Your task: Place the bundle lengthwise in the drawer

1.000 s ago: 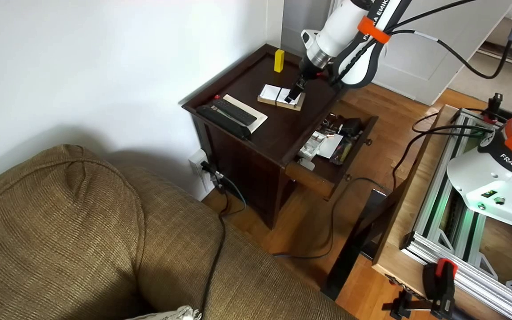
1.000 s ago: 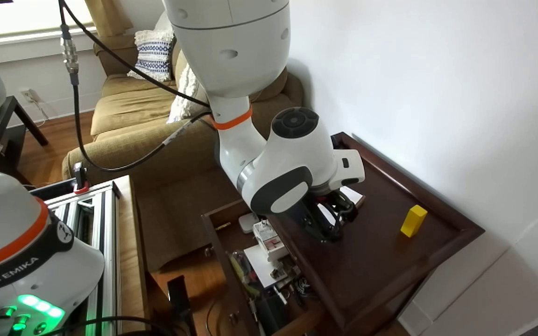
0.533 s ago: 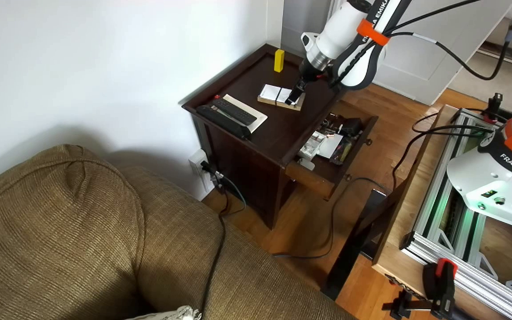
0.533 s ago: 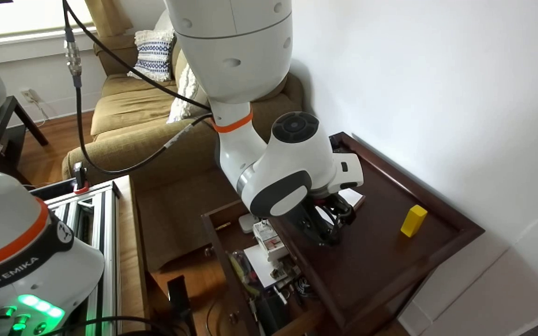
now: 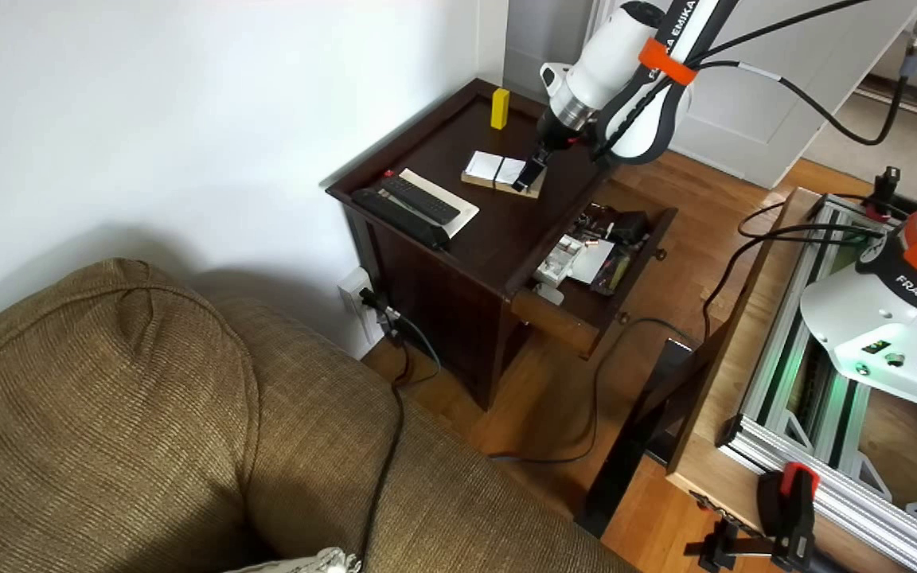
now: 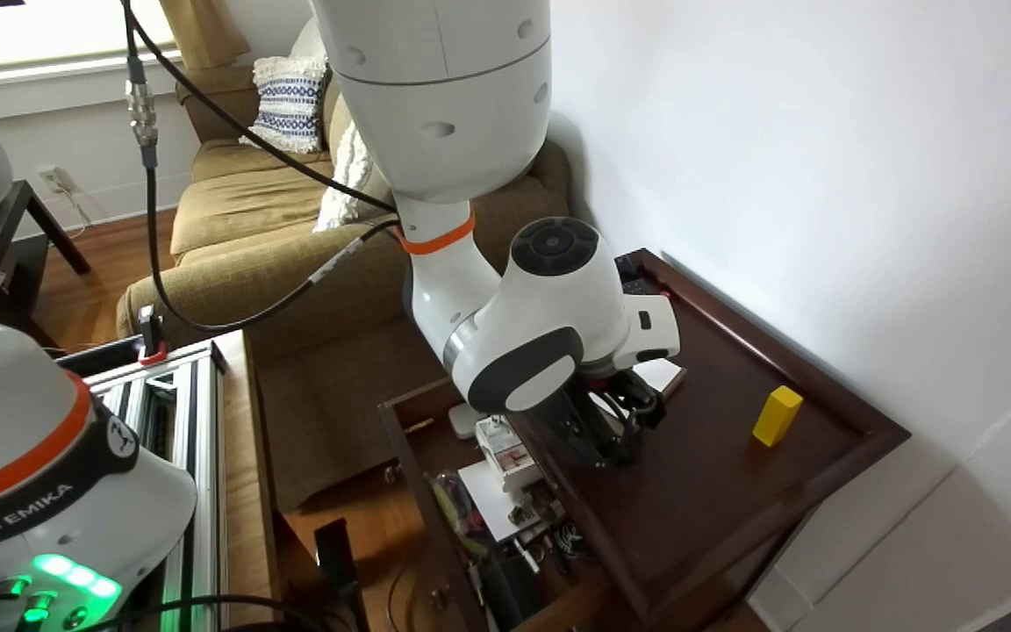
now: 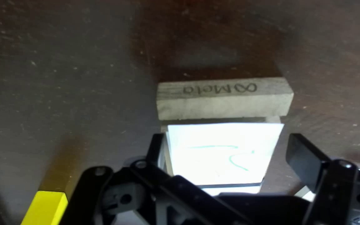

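Note:
The bundle, white paper on a pale wooden base with a dark band, lies flat on the dark brown side table's top. It is partly hidden by the arm in an exterior view. In the wrist view the white top and the wooden end with writing show. My gripper is open, one finger on each side of the bundle. The left finger is close to its edge; the right has a gap. My gripper also shows in both exterior views. The drawer is pulled open below the tabletop.
A yellow block stands upright on the tabletop, also in the wrist view. A dark remote-like bar and a black remote lie at the far end. The drawer holds a white box, white paper and small clutter.
The arm and gripper have moved slightly down toward the bundle. The bundle, the yellow block and the drawer have not moved.

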You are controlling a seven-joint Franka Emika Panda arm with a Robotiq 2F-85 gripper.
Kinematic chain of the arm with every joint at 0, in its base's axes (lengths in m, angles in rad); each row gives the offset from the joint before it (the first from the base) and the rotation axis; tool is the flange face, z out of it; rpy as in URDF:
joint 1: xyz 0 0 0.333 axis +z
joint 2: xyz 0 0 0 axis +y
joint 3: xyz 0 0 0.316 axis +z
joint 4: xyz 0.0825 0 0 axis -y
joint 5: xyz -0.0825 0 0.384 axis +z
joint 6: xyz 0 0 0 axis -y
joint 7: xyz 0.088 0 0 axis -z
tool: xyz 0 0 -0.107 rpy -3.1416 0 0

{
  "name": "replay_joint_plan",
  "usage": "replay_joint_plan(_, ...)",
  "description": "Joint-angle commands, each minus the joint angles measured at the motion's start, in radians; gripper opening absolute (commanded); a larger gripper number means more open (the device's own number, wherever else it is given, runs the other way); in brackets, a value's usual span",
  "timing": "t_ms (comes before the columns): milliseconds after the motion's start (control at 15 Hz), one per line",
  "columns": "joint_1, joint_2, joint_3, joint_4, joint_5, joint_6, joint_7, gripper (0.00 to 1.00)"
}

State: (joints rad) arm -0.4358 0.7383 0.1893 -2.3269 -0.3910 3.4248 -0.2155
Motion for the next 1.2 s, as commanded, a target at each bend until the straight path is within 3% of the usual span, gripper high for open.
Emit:
replay_joint_plan(0,-0.001,0.017,-0.012,0.017,-0.012,-0.025,-0.006,1.00)
replay_joint_plan(467,0.023,0.012,-0.049,0.016,-0.004,-0.011,-0.013,1.00)
replay_joint_plan(1067,-0.021,0.041,-0.019,0.017,-0.040,-0.010,-0.030,1.00)
replay_joint_plan(1133,-0.011,0.041,-0.027,0.017,-0.033,-0.006,-0.030,0.75)
